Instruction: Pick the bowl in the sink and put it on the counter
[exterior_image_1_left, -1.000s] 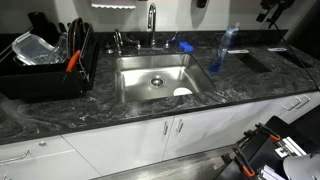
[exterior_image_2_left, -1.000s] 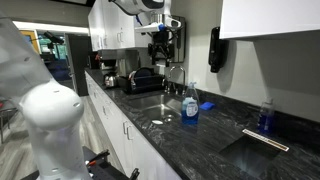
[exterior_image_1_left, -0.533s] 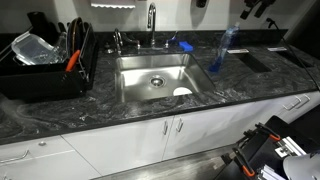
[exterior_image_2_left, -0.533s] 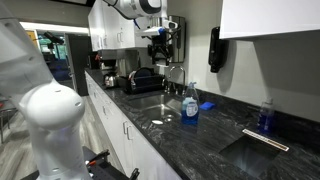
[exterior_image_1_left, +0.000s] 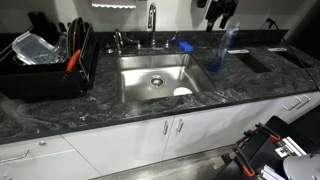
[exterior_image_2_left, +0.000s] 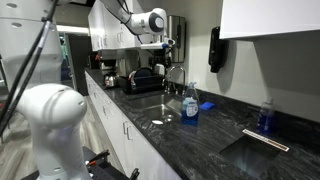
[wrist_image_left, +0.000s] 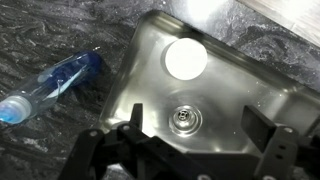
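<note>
The gripper (exterior_image_1_left: 221, 12) has slid along the top edge from the upper right toward the sink (exterior_image_1_left: 138, 86), jaws spread wide and empty. The bowl (exterior_image_1_left: 182, 93) lies in the sink's lower right corner, ungrasped; a descent likely comes next.

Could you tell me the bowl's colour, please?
The bowl is plain white, clearest in wrist view.

Arm (exterior_image_2_left: 52, 112): glossy white, fat rounded shells, and the near link bulges large on the left of an exterior view.
Joint (exterior_image_2_left: 153, 20): there it is, a pale round cap ringed in dark.
Gripper (wrist_image_left: 191, 118): all black, matte and blocky, with angular linkage bars in the wrist view.
Jaws: two dark, squared prongs.
</note>
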